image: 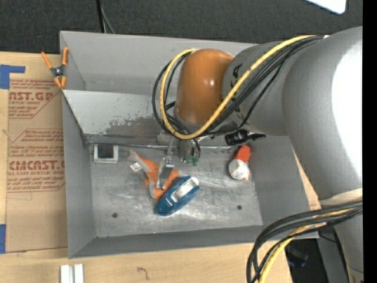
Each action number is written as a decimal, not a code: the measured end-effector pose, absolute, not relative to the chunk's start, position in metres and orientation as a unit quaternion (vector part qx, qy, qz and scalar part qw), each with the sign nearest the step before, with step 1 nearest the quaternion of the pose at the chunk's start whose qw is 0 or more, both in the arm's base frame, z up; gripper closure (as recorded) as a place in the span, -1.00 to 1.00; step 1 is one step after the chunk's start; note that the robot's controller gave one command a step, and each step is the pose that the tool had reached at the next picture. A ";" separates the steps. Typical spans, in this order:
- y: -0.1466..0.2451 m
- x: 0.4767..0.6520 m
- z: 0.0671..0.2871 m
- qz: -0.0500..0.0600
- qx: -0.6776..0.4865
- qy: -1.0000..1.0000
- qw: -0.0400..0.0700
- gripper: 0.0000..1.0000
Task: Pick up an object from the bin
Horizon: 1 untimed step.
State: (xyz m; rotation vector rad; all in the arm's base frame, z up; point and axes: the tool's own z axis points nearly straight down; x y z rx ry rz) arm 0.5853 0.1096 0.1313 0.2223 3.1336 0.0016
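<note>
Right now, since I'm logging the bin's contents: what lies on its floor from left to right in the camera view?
Small grey box → orange-and-clear piece → blue-and-white object → orange-and-white tube.

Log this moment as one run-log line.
pincer: low at bin middle, by orange scraps | nearest: blue-and-white gadget beside it | apart: orange-white tube right, grey box left | grip: unclear

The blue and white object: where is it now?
In camera view, the blue object lies mid-floor in the bin, lower right of the orange pieces; the orange-white tube sits apart, upper right.
</note>
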 end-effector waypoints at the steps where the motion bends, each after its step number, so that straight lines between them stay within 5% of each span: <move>1: 0.113 0.583 0.125 0.000 0.119 0.993 0.000 -1.00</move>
